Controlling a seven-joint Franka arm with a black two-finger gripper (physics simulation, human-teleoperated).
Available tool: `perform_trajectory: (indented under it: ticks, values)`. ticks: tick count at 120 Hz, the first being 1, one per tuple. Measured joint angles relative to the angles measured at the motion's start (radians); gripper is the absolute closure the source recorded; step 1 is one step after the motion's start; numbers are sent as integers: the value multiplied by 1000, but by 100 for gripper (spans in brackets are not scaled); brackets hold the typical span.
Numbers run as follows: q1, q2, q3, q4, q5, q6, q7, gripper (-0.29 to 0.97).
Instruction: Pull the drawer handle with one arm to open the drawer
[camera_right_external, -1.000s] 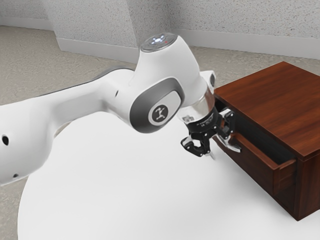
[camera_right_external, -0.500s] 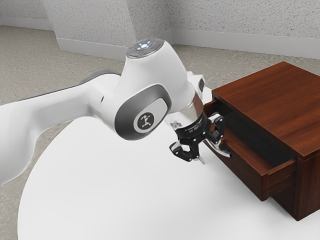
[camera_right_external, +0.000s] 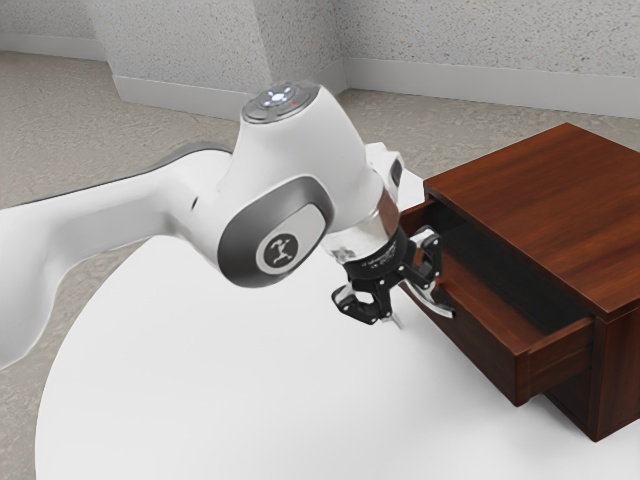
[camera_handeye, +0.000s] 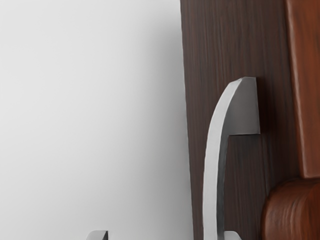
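A dark wooden cabinet (camera_right_external: 560, 200) stands on the white table at the exterior view's right. Its top drawer (camera_right_external: 490, 340) is pulled partway out, and the dark inside shows. A curved silver handle (camera_right_external: 441, 304) sits on the drawer front. My black gripper (camera_right_external: 412, 308) is at that handle, open, with one finger hooked behind the bar and the other well clear on the table side. In the wrist view the handle (camera_handeye: 217, 150) arches off the drawer front (camera_handeye: 235, 60), with one grey fingertip (camera_handeye: 97, 234) far from it.
The round white table (camera_right_external: 220, 400) spreads out to the exterior view's left and front of the cabinet. My white arm crosses above it from the left. Beyond the table are a speckled floor and a wall with a baseboard (camera_right_external: 480, 80).
The drawer has slid further out of the cabinet, toward the exterior view's left. My hand and arm have drawn back the same way, staying at the handle.
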Motion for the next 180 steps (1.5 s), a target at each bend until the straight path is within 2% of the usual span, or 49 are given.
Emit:
perform_trajectory:
  ticks: [180]
  values:
    - [5, -126, 10, -152, 55, 25, 3, 48]
